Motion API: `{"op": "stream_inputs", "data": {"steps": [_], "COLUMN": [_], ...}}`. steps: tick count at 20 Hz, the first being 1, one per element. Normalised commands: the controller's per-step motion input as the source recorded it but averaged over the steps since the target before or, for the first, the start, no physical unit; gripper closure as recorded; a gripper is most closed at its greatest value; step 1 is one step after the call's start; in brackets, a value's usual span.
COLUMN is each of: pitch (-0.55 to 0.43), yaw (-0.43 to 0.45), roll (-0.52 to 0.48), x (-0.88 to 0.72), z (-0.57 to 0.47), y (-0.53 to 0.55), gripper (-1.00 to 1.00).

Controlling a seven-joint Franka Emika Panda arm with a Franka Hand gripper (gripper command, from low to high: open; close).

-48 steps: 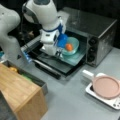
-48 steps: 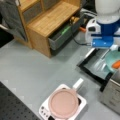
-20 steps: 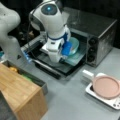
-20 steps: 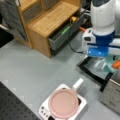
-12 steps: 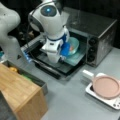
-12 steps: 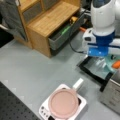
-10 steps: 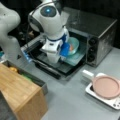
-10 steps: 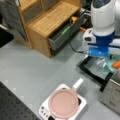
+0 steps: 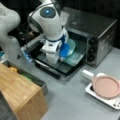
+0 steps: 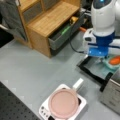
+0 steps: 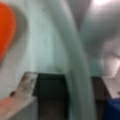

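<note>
A pale green bowl (image 9: 72,45) lies on the tray of the open toaster oven (image 9: 100,30), and an orange thing (image 10: 115,60) lies inside the bowl (image 10: 110,66). My gripper (image 9: 62,56) reaches down at the bowl's near edge, above the dropped oven door (image 9: 56,68). In the wrist view the bowl's rim (image 11: 75,62) runs between the fingers of the gripper (image 11: 67,100), with a dark gap on each side. The orange thing (image 11: 6,30) shows at the left there. The gripper (image 10: 102,58) is partly hidden under the blue hand.
A pink pan on a white hotplate (image 9: 106,86) stands right of the oven door, also seen in a front view's bottom (image 10: 63,103). A wooden cabinet (image 10: 47,21) has an open grey drawer (image 10: 65,33) holding yellow and green items. The cabinet corner (image 9: 17,92) is near the arm's base.
Since 2.4 s ago the arm has shifted a little left and down onto the bowl's edge. Over the last second it has hardly moved.
</note>
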Motion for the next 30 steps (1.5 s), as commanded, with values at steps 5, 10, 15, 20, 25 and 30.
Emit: {"op": "stream_inputs", "data": {"steps": [5, 10, 15, 20, 25, 30], "pitch": [-0.114, -0.053, 0.003, 0.032, 0.037, 0.049], "yaw": [0.039, 0.038, 0.038, 0.038, 0.038, 0.045], "roll": [0.013, 0.016, 0.013, 0.009, 0.008, -0.082], "x": [-0.15, -0.07, 0.02, 0.02, 0.02, 0.03], "z": [-0.02, 0.06, 0.10, 0.05, 0.04, 0.04], "y": [-0.01, -0.01, -0.01, -0.01, -0.01, -0.03], "gripper": [1.00, 1.00, 1.00, 1.00, 1.00, 1.00]}}
